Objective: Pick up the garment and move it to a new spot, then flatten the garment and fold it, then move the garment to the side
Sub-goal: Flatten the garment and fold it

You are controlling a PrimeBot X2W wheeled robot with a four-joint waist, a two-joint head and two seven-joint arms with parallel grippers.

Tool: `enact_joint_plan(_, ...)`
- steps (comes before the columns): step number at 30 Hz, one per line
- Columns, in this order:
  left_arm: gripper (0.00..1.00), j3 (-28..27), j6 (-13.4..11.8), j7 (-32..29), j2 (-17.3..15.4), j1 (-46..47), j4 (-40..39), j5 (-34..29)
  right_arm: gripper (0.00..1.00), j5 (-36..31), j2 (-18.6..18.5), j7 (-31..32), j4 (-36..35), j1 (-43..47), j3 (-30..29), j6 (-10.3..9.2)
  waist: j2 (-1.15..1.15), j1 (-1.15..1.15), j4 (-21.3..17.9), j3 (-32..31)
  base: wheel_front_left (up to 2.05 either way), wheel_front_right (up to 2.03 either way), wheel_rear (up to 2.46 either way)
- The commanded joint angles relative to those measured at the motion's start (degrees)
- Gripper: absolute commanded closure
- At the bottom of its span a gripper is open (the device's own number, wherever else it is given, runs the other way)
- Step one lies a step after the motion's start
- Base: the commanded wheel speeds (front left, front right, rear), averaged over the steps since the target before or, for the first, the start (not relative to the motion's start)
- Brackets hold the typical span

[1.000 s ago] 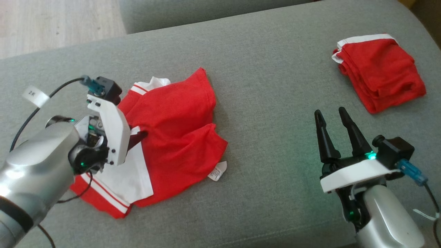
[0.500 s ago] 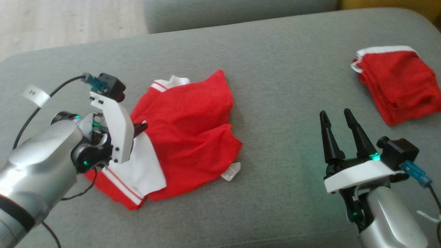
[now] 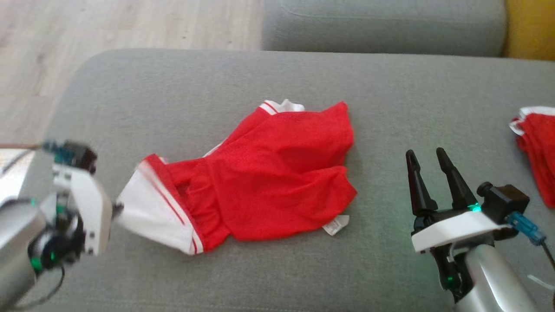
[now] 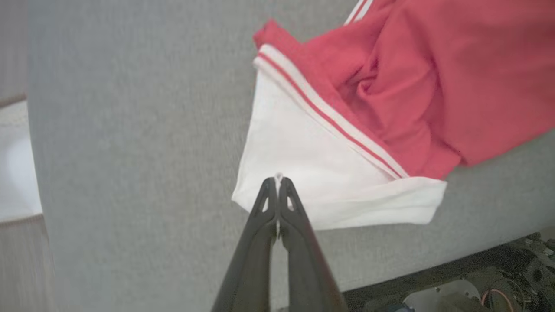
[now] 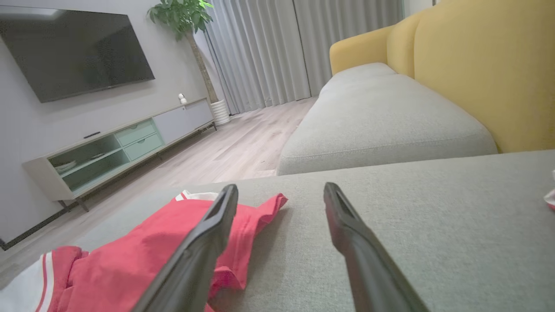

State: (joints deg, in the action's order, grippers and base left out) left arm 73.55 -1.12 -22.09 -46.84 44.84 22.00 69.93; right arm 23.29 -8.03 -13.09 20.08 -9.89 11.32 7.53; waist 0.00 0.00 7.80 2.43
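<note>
Pinching the white sleeve (image 4: 295,143) of the garment (image 3: 282,173), the left gripper (image 4: 277,184) had its two fingers squeezed together on the cloth. The garment lay crumpled in the middle of the gray sofa cushion (image 3: 390,95); it looked soft, light and floppy, so a sleeve or hem edge seemed the best place to hold it. The right gripper (image 3: 425,151) hung beside it with fingers apart, holding nothing.

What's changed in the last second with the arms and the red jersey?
The left gripper closed on the garment's white sleeve and pulled it out toward the robot's left, unfolding that side. The head camera also turned, shifting the whole view. The right gripper stayed open, clear of the cloth; the folded red stack lay untouched.
</note>
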Motion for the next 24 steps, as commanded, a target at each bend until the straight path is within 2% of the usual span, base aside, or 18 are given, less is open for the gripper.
enact_joint_plan(1, 1.00, -2.96, -1.01, 0.91, -2.70, 1.36, -1.53, 0.85, 0.00, -0.01, -0.45, 0.08, -2.26, -0.99, 1.02, -0.04, 0.00, 0.00, 1.20, -0.47, 0.00, 0.00, 0.00)
enact_joint_plan(8, 1.00, -2.89, -5.09, 3.69, -4.77, -6.22, 1.68, 3.79, 0.00, -0.15, -0.88, 1.02, -2.96, -1.52, 1.66, -0.04, 0.00, 0.00, 0.66, 0.22, 0.00, 0.00, 0.00)
enact_joint_plan(13, 1.00, -3.72, -4.87, 6.67, -3.16, -9.68, 5.54, 6.29, 0.00, -0.13, -1.44, 1.64, -3.05, -1.11, 1.33, -0.04, 0.00, 0.00, -0.54, 0.20, 0.00, 0.00, 0.00)
enact_joint_plan(14, 0.46, -4.00, -5.10, 7.91, -2.89, -9.83, 6.20, 6.11, 0.00, -0.13, -1.49, 1.75, -3.10, -0.98, 1.23, -0.04, 0.00, 0.00, -0.70, 0.13, 0.00, 0.00, 0.00)
enact_joint_plan(15, 0.00, -4.05, -5.31, 8.91, -2.69, -9.95, 6.75, 5.69, 0.00, -0.11, -1.51, 1.86, -3.13, -0.89, 1.22, -0.04, 0.00, 0.00, -0.89, 0.02, 0.00, 0.00, 0.00)
enact_joint_plan(20, 0.00, -5.39, -7.55, 16.47, -2.43, -7.98, 5.03, 1.69, 0.00, 0.08, -1.69, 2.55, -3.01, -0.34, 1.70, -0.04, 0.00, 0.00, -1.01, -1.07, 0.00, 0.00, 0.00)
enact_joint_plan(21, 0.00, -7.26, -9.79, 21.89, -2.19, -6.94, 2.89, 0.14, 0.00, 0.11, -2.02, 3.23, -2.98, -0.36, 2.59, -0.04, 0.00, 0.00, -0.73, -1.43, 0.00, 0.00, 0.00)
enact_joint_plan(24, 0.00, -11.35, -14.73, 31.95, -1.27, -6.90, -1.47, -0.95, 0.00, 0.65, -3.26, 4.61, -2.79, -1.01, 4.87, -0.04, 0.00, 0.00, 0.03, -1.84, 0.00, 0.00, 0.00)
